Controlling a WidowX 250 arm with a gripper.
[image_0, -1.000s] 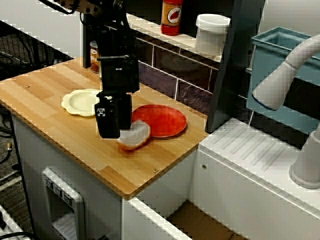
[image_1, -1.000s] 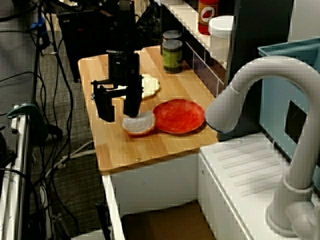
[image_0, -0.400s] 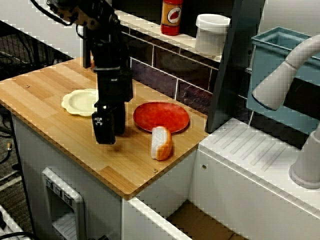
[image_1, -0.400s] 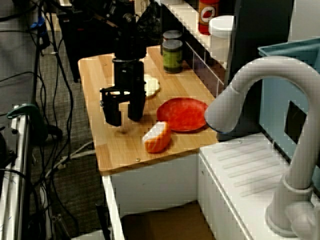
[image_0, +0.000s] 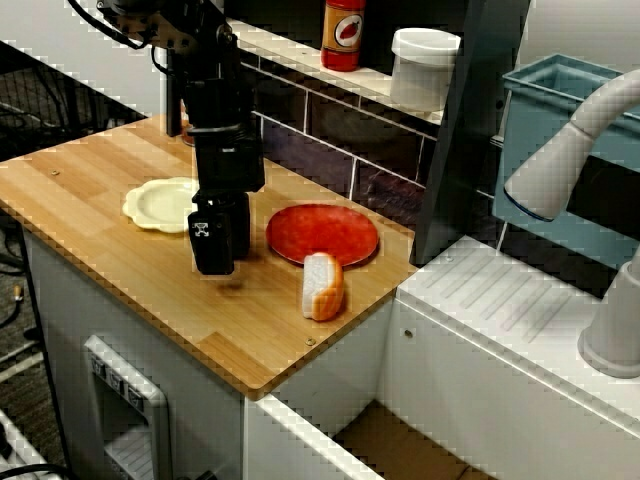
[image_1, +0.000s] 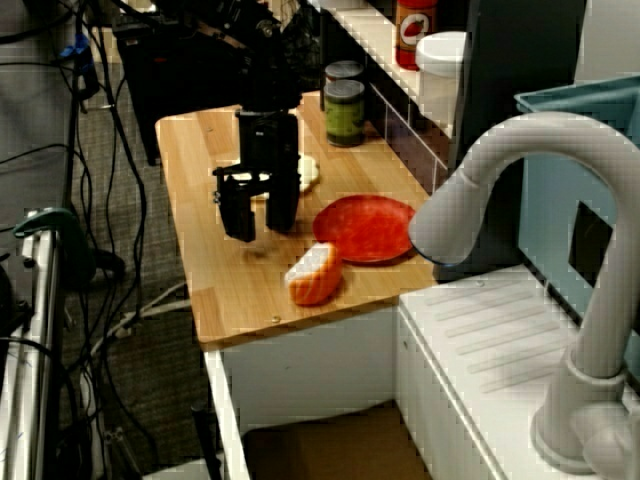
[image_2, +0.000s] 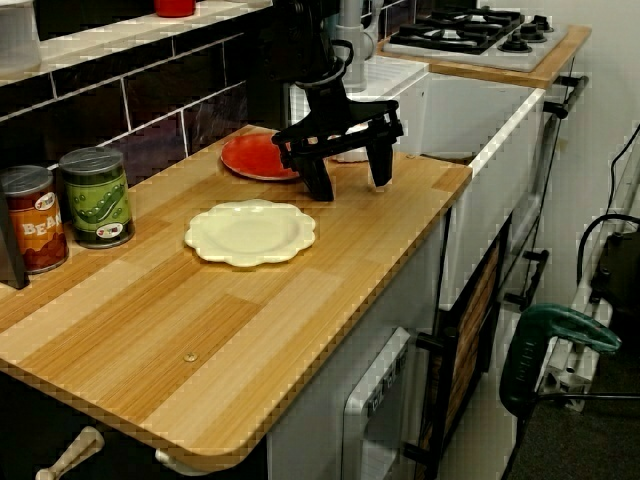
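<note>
My black gripper (image_0: 214, 262) hangs open just above the wooden counter (image_0: 90, 170), with nothing between its fingers. In the side view the gripper (image_1: 262, 222) shows both fingers spread apart; the view along the counter also shows the gripper (image_2: 350, 182) empty. A white and orange food piece (image_0: 322, 286) lies on its side on the wood to the gripper's right, apart from it and touching the near rim of a red plate (image_0: 325, 232). A cream scalloped plate (image_0: 158, 203) sits just left of the gripper. The food piece (image_1: 313, 273) is near the counter's front edge.
Two cans (image_2: 95, 195) stand against the tiled wall at the counter's far end. A red bottle (image_0: 343, 32) and a white tub (image_0: 425, 65) sit on the ledge above. A white sink top (image_0: 500, 300) with a grey faucet (image_0: 565, 150) adjoins the counter's right edge.
A second ago the gripper stood at the food piece beside the red plate. The piece now lies on its side farther right; the gripper has drawn back left and come down slightly.
</note>
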